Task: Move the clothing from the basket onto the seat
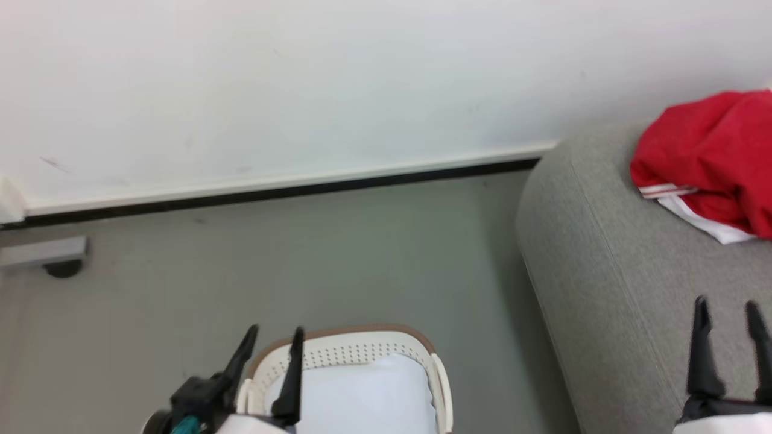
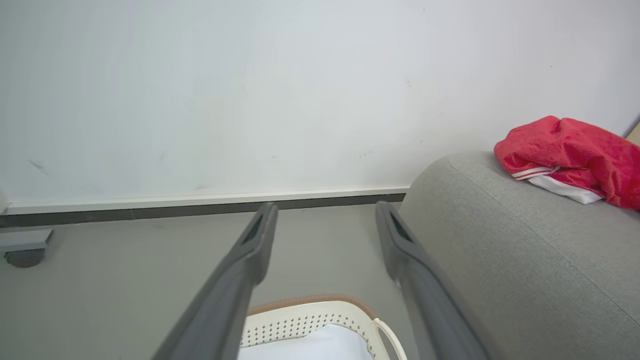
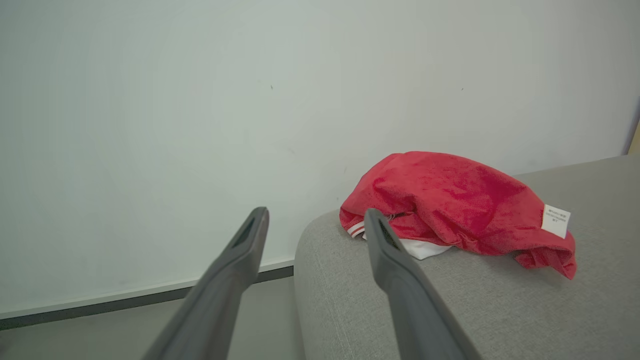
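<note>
Head view, left pincer [image 1: 275,330]: dark fingers spread, holding nothing; tips over the far rim of the oval white perforated plastic basket [image 1: 356,357].
Head view, basket contents: flat pale blue-white pad [image 1: 362,392], just right of the left pincer.
Head view, right pincer [image 1: 726,301]: fingers apart, empty, above the large light grey woven-fabric seat [image 1: 603,271].
Head view, clothing: crumpled red fabric clothing [image 1: 711,150] with white stripes lies on the seat beyond the right pincer, well apart from it.
Left wrist view: grey floor [image 2: 325,260] between the fingers; basket beneath; clothing far right.
Right wrist view: clothing beyond the right finger; white label [image 3: 556,220] at its right end.
</note>
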